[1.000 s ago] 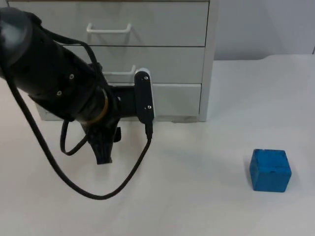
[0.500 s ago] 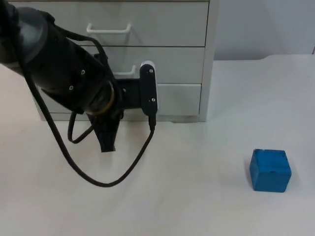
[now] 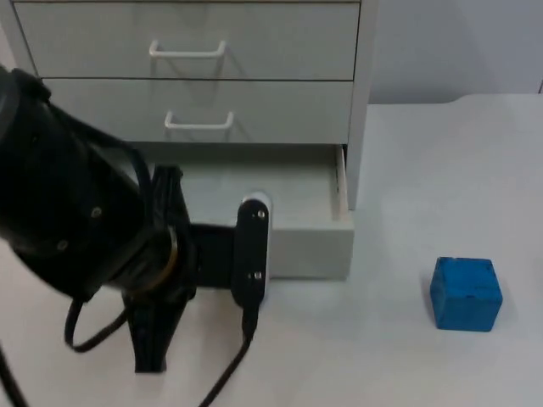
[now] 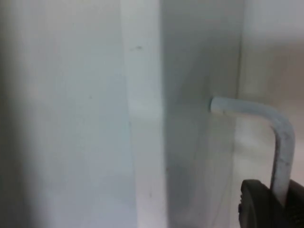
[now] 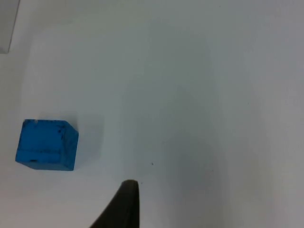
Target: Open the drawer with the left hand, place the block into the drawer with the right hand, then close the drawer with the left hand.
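My left hand (image 4: 278,209), hooked on the handle (image 4: 280,142), has just pulled the bottom drawer (image 3: 297,242) out at centre frame; the block (image 3: 465,292) waits lower right on the desk (image 3: 407,356), my right hand is open.

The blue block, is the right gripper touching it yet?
Apart. In the right wrist view the blue block sits on the white table with bare table between it and the right gripper's black fingertip.

Three drawers (image 3: 254,216) in one cabinet (image 3: 361,102) (lowest pulled out) — and one blue block (image 3: 465,293)
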Robot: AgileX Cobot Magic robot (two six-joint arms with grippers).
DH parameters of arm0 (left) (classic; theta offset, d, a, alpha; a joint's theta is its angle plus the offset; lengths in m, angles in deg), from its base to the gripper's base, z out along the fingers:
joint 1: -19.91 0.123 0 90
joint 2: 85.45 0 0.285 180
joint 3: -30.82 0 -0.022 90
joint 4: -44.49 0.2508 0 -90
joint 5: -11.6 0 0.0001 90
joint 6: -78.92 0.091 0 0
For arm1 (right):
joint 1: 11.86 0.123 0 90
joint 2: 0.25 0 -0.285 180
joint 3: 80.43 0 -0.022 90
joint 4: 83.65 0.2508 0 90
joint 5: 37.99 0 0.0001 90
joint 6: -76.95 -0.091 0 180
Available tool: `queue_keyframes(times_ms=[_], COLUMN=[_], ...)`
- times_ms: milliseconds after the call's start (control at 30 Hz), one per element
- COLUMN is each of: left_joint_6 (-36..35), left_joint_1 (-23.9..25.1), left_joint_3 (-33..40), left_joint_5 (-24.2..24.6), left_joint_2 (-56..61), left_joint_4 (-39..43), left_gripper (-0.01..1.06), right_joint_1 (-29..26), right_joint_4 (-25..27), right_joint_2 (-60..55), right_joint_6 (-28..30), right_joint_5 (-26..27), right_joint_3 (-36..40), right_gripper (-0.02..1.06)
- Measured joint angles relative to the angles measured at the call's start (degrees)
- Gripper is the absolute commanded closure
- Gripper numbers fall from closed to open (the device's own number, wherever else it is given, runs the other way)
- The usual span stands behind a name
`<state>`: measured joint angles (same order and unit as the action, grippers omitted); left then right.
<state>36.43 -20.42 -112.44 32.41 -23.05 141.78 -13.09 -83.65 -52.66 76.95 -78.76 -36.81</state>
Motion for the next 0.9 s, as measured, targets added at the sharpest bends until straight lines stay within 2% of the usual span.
queue_keyframes(times_ms=[100, 300, 533, 733, 767, 800, 833, 900], left_joint_6=[-0.1, -0.4, -0.5, -0.5, -0.5, -0.5, -0.5, -0.5], left_joint_1=[-3.4, -5.2, -6.3, -6.3, -6.3, -6.3, -6.3, -6.3], left_joint_3=[2.5, 3.7, 6.6, 6.8, 6.8, 6.8, 6.8, 6.8], left_joint_5=[1.7, 3.6, -0.8, -1.1, -1.1, -1.1, -1.1, -2.5], left_joint_2=[3.0, 4.1, 4.3, 4.3, 4.3, 4.3, 4.3, 4.3], left_joint_4=[-3.2, -3.7, -5.2, -5.0, -5.0, -5.0, -5.0, -5.0], left_gripper=[1.05, 1.05, 1.05, 1.05, 1.03, 0.97, 0.97, 0.82], right_joint_1=[0.0, 0.0, 0.0, 0.0, 0.0, 0.0, 0.0, 0.0], right_joint_4=[0.0, 0.0, 0.0, 0.0, 0.0, 0.0, 0.0, 0.0], right_joint_2=[0.0, 0.0, 0.0, 0.0, 0.0, 0.0, 0.0, 0.0], right_joint_6=[0.0, 0.0, 0.0, 0.0, 0.0, 0.0, 0.0, 0.0], right_joint_5=[0.1, 0.1, 0.1, 0.1, 0.1, 0.1, 0.1, 0.1], right_joint_3=[0.0, 0.0, 0.0, 0.0, 0.0, 0.0, 0.0, 0.0], right_gripper=[-0.01, -0.01, -0.01, -0.01, -0.01, -0.01, -0.01, -0.01])
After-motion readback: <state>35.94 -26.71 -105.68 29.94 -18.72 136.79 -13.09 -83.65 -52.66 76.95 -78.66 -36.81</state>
